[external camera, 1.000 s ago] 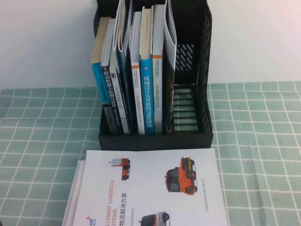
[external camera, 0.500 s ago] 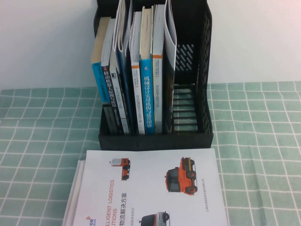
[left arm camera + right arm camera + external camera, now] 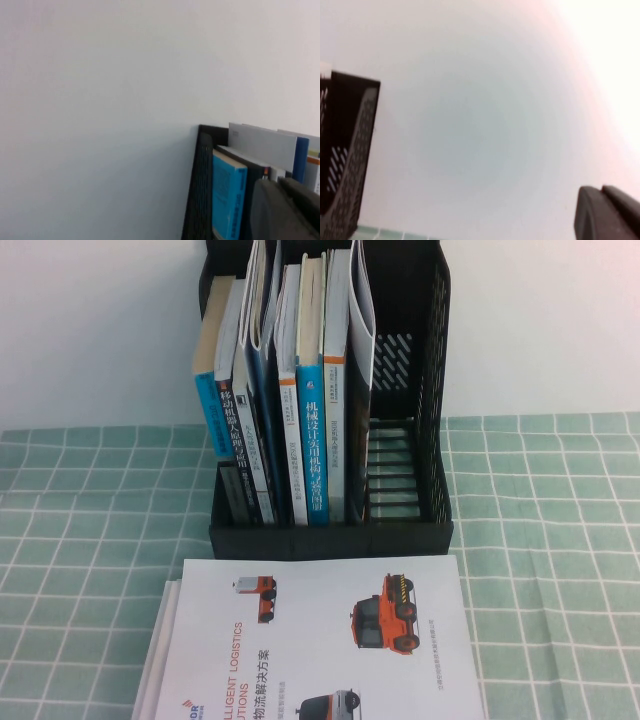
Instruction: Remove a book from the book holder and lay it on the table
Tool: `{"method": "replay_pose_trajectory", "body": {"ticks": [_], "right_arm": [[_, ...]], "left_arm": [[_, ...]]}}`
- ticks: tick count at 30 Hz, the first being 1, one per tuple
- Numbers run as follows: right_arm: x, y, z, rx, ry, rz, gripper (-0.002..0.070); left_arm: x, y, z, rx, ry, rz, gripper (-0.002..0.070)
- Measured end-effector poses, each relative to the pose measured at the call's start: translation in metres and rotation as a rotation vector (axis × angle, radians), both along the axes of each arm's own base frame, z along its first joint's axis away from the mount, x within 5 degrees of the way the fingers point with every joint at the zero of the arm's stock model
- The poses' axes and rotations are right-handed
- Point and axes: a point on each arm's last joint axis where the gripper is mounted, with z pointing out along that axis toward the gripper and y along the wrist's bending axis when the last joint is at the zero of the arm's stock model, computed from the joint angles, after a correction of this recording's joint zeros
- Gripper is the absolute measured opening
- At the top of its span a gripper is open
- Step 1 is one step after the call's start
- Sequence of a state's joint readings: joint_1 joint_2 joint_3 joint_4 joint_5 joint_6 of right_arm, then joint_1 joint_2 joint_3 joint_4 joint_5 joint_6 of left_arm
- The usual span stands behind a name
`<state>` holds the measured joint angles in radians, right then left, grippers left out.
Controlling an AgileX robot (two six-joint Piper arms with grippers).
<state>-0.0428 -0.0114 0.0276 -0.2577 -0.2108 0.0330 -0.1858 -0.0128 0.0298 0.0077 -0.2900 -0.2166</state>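
Neither arm appeared in the high view. The left gripper [image 3: 283,212] sat in the lower right corner of its wrist view, facing the book holder's left wall; the right gripper [image 3: 606,214] sat in the lower right of its own, the holder at that frame's left edge. Both pairs of fingers looked pressed together, holding nothing. The book [image 3: 362,310], judged the thin white brochure, stood upright in the book holder [image 3: 435,390] at upper centre, long axis vertical, beside the empty right slot, probably nearer the right arm. A blue spine [image 3: 314,450] read "机械设计实用机构与装置图册". On the tabletop [image 3: 560,540], the vehicle brochure [image 3: 320,640] read "LOGISTICS" and "物流解决方案".
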Motion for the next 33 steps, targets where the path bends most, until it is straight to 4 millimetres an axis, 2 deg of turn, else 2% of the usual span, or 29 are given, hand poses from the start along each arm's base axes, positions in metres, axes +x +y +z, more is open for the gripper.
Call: {"method": "replay_pose_trajectory", "body": {"ticks": [4,10,13,16,20,23,28,33], "right_arm": [[-0.002,0.002,0.007,-0.005,-0.083,0.020,-0.0001],[-0.003,-0.001,0.014,0.013,-0.018,-0.005,-0.0001],[-0.008,-0.003,0.034,0.027,0.023,-0.037,-0.0001],[-0.012,-0.005,0.057,0.033,0.046,-0.060,-0.0001],[-0.004,-0.007,0.084,0.037,0.093,-0.070,-0.0002],[0.010,-0.006,0.096,0.020,0.084,-0.055,-0.0001],[0.046,0.003,0.106,-0.076,0.002,0.044,-0.0001],[0.083,0.029,0.103,-0.141,-0.011,0.344,-0.0001]], "left_arm": [[-0.001,0.001,0.008,-0.031,0.114,-0.009,-0.0001],[-0.003,0.001,0.056,0.030,0.246,-0.003,-0.0001],[0.010,-0.001,0.076,0.060,0.329,0.004,-0.0001],[0.026,-0.004,0.091,0.066,0.323,0.006,-0.0001],[0.052,-0.010,0.099,0.085,0.317,0.001,-0.0001],[0.073,-0.018,0.107,0.145,0.340,-0.019,-0.0001],[0.111,-0.051,0.118,0.235,0.383,-0.150,-0.0001],[0.144,-0.110,0.127,0.310,0.402,-0.345,-0.0001]]}}
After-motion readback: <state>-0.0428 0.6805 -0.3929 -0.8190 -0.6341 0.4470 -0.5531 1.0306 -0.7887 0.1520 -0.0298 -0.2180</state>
